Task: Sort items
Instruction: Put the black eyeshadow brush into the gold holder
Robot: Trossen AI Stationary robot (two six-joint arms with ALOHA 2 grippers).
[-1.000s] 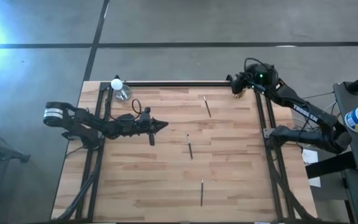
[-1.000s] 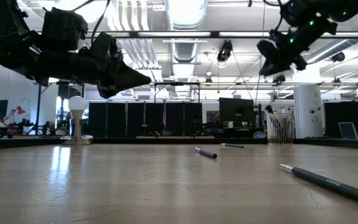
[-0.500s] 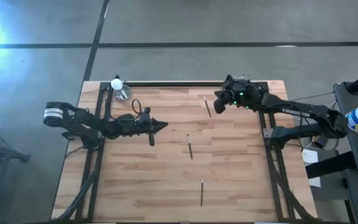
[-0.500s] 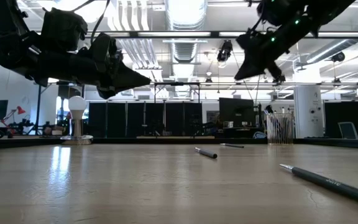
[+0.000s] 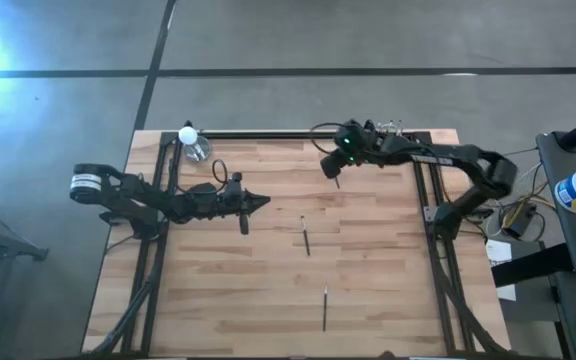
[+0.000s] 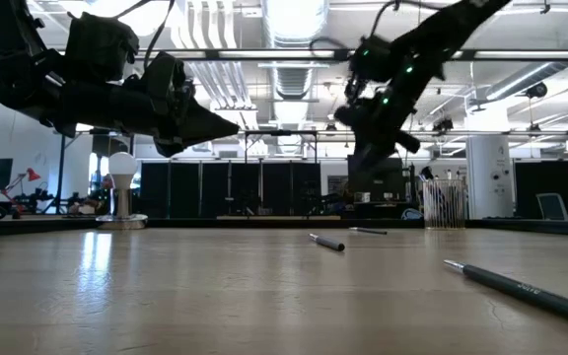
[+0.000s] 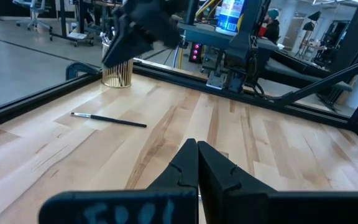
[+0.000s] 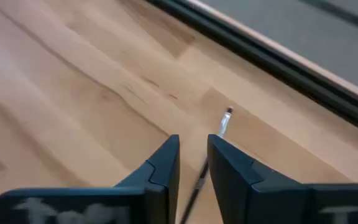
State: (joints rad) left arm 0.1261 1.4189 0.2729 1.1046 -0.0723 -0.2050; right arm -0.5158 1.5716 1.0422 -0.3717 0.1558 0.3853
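**A:** Three sticks lie loose on the bench (image 5: 268, 290). Right pincer (image 8: 193, 155) hangs over the far one, the pale-tipped stick (image 8: 222, 124) nearest the bench's back rail (image 5: 268, 134). Its fingers stand a little apart, with the shaft showing in the gap between them and the tip pointing on past them. Nothing is clamped.

**B:** Other two?

**A:** Middle stick (image 5: 305, 236) sits well in from the back rail, toward bench centre. Third stick (image 5: 325, 307) is farthest from the rail, near the front edge. Left pincer (image 5: 264, 201) waits above the bench, well away from the rail, with its fingers pressed together and empty.

**B:** Advice for the pick?

**A:** Keep the shaft centred in the gap and descend straight. A thin stick flat on wood will likely roll if one finger lands first. Close only once both tips reach the bench surface (I judge the gap is barely wider than the shaft, so little margin). Grip mid-shaft, not the pale end.

**B:** Destination?

**A:** Probably the wire cup (image 7: 118, 73) by the back rail, though that is a guess.
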